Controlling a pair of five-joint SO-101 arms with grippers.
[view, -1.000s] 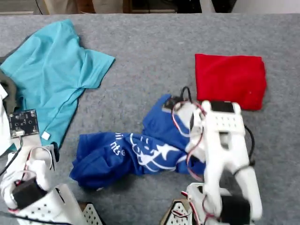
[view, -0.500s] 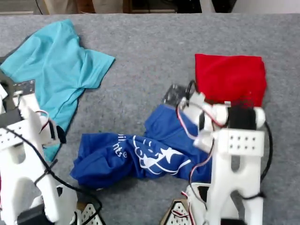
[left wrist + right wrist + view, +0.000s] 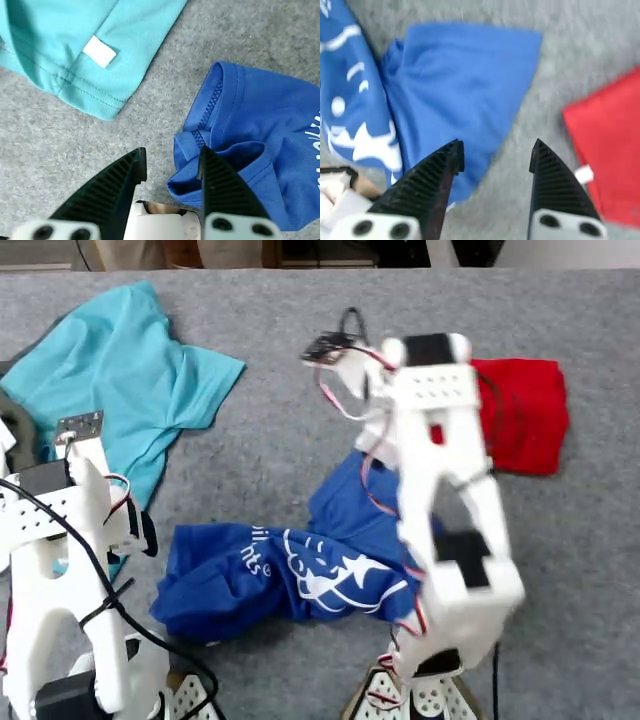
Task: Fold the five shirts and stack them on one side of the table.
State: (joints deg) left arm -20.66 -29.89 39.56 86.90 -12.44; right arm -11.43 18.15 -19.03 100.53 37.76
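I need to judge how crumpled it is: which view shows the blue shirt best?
The high view: the blue shirt lies bunched and nearly whole, with one end behind the right arm. The left wrist view catches a hemmed opening of it up close; the right wrist view catches a flat part beside some white print.

I saw a grey, felt-like surface point(image 3: 300, 360) running across my overhead feed. Beyond the surface's far edge lay a narrow strip of room, with dark shapes point(image 3: 400, 252) I couldn't make out.
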